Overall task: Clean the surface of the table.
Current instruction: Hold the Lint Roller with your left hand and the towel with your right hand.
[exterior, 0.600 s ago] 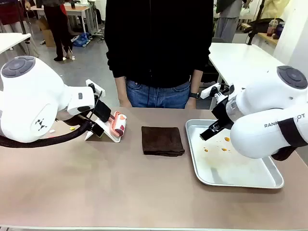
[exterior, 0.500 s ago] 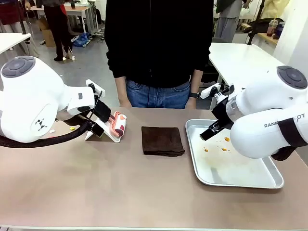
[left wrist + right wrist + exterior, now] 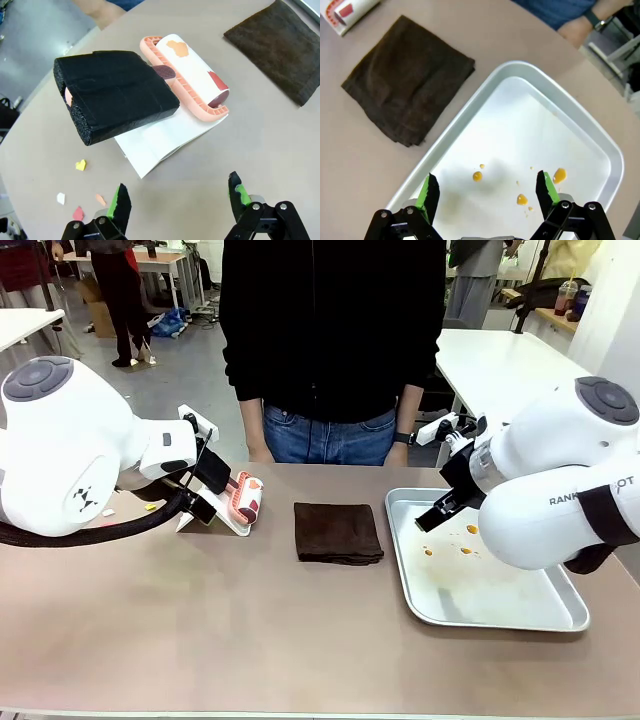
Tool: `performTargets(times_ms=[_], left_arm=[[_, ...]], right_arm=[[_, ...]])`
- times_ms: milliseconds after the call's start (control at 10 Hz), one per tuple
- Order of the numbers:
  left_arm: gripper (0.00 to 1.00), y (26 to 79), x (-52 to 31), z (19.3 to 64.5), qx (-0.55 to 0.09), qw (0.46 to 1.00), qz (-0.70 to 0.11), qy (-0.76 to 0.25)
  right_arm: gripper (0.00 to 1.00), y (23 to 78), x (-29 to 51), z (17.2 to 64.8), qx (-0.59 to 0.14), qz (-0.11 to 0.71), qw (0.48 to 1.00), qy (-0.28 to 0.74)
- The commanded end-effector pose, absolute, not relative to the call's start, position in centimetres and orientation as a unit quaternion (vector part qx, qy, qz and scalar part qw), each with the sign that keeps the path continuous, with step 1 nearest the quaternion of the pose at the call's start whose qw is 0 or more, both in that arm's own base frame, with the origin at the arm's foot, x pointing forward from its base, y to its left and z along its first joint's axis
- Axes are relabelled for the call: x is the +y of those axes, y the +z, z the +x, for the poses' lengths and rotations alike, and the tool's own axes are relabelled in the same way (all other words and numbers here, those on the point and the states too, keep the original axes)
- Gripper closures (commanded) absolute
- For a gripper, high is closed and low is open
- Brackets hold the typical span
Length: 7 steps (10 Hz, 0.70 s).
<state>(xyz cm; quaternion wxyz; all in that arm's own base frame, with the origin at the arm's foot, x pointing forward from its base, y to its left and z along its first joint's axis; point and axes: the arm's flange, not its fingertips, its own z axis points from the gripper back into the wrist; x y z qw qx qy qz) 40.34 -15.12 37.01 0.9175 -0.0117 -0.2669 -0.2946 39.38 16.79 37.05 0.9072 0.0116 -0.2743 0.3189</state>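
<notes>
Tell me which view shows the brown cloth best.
The right wrist view: the brown cloth is whole, large, seen from above. The front view shows it whole but smaller; the left wrist view crops it at the picture's corner.

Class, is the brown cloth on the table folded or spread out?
Folded: the brown cloth forms a thick square, with stacked layers showing along its edges.
</notes>
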Motion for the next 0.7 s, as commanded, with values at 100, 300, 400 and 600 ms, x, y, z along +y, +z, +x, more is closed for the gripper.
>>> performTargets(times_ms=[100,300,400,600], left_arm=[[0.0,37.0,-15.1,40.3,-0.267,0.917,-0.012,-0.295],[0.0,37.0,-15.1,40.3,-0.267,0.917,-0.012,-0.295],[0.0,37.0,-15.1,40.3,-0.267,0.918,-0.012,-0.295],[0.0,39.5,-15.0,38.1,-0.226,0.924,-0.052,-0.305]], right_arm=[[0.0,37.1,16.8,39.4,-0.274,0.012,0.907,0.319],[0.0,37.1,16.8,39.4,-0.274,0.012,0.907,0.319],[0.0,37.0,16.8,39.4,-0.274,0.012,0.907,0.319],[0.0,39.0,16.0,38.5,-0.218,0.075,0.932,0.281]])
